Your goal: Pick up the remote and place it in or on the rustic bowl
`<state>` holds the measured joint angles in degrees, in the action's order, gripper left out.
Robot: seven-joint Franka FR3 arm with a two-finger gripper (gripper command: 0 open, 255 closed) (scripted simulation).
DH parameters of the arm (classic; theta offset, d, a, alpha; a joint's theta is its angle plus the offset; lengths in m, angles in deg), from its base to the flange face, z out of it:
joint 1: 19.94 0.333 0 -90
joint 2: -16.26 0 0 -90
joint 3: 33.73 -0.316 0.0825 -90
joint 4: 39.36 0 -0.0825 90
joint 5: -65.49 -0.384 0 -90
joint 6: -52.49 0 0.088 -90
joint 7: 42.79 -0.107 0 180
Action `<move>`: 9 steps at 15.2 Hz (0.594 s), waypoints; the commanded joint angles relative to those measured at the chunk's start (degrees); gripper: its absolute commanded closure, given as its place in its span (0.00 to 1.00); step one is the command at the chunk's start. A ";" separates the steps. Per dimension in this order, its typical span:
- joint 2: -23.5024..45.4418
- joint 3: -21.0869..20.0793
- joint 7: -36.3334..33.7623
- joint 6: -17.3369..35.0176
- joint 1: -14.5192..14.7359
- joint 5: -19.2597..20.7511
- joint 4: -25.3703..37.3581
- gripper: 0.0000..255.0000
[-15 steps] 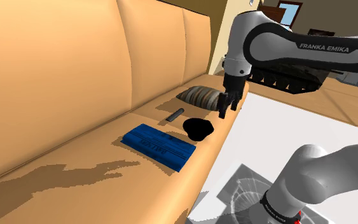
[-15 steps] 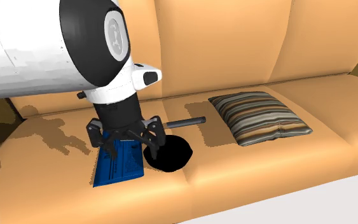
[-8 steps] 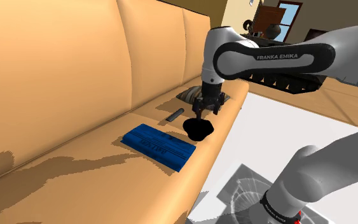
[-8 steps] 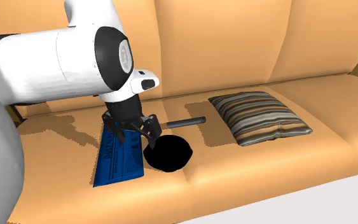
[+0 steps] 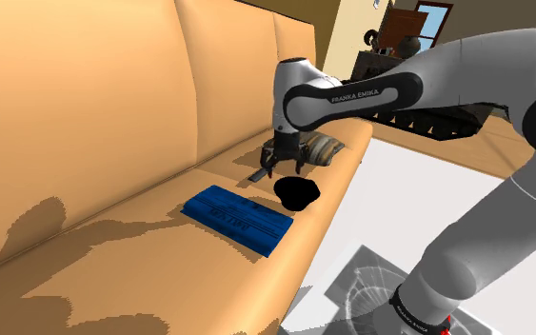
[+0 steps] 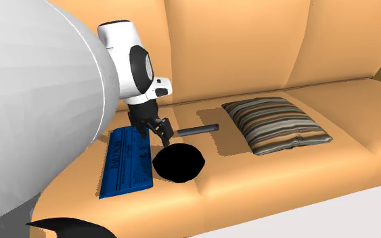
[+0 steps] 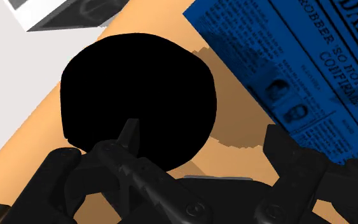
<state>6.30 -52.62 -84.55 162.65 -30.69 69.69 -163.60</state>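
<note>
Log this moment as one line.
phase: pre-grasp | gripper: open, above end of remote | remote: lying on sofa seat, ungrasped | bowl: black, beside remote

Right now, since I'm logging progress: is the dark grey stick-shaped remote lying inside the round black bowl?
No, the remote lies on the tan sofa seat beside the bowl, not in it.

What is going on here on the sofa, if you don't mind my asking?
A white Franka arm hangs its open end effector at one end of the dark remote on the sofa seat. The remote lies ungrasped beside the black bowl, between a blue newspaper and a striped pillow.
</note>
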 commanded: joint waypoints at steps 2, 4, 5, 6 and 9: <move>6.98 -0.54 -7.51 2.38 -1.31 3.46 4.39 0.00; 11.25 -0.39 -12.21 3.36 -1.72 5.76 7.45 0.00; 13.35 -0.20 -14.49 3.73 -1.84 6.90 9.06 0.00; 15.42 0.07 -16.69 4.01 -1.91 8.00 10.72 0.00; 21.45 1.35 -22.88 4.47 -1.83 11.02 16.00 0.00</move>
<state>25.13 -51.70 -104.96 166.81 -32.60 79.45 -149.80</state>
